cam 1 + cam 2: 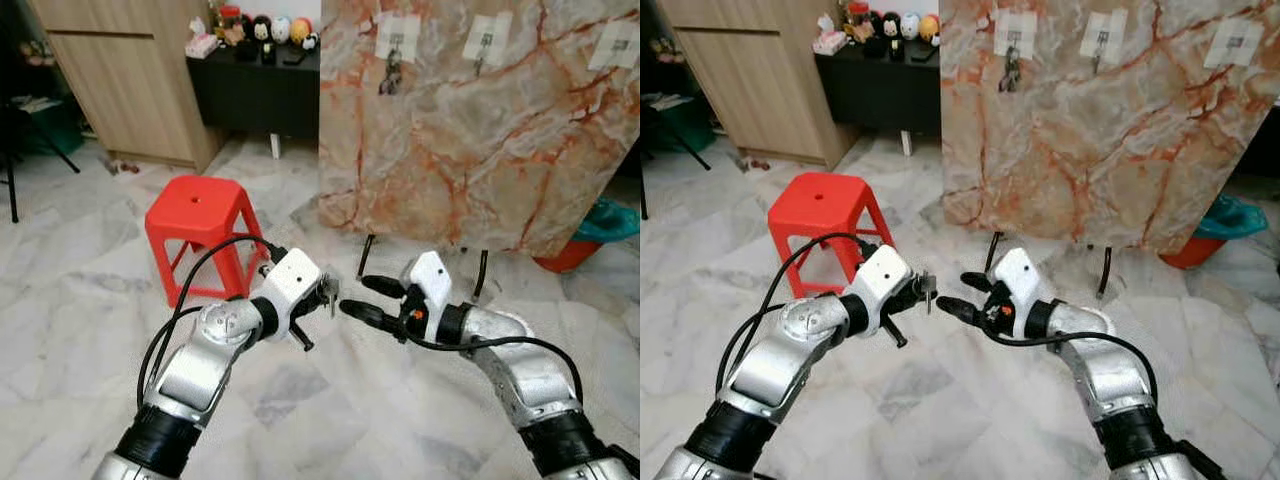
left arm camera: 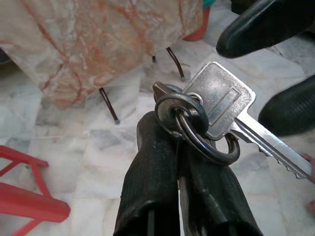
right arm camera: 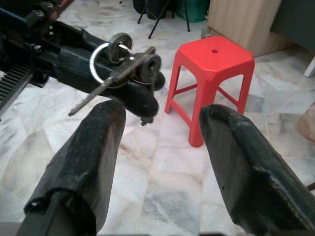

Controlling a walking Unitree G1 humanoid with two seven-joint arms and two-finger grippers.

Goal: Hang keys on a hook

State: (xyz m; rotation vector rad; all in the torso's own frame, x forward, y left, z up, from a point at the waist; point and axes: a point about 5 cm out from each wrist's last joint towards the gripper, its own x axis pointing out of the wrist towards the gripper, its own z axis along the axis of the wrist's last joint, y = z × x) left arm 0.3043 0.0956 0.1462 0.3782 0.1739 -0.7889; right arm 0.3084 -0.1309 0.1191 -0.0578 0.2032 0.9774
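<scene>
Fingers of your left gripper are pressed together on the keys, pinching the ring so the silver key sticks out past the tips. Your right gripper faces it just beside the keys, its two black fingers spread wide apart and holding nothing, with the key blade pointing past the outside of one of them. Both grippers hang over the marble floor, in front of the marbled board. You have the hooks high on that board, well apart from the keys; another bunch hangs on the leftmost one. Left of the board's foot stands the red stool.
</scene>
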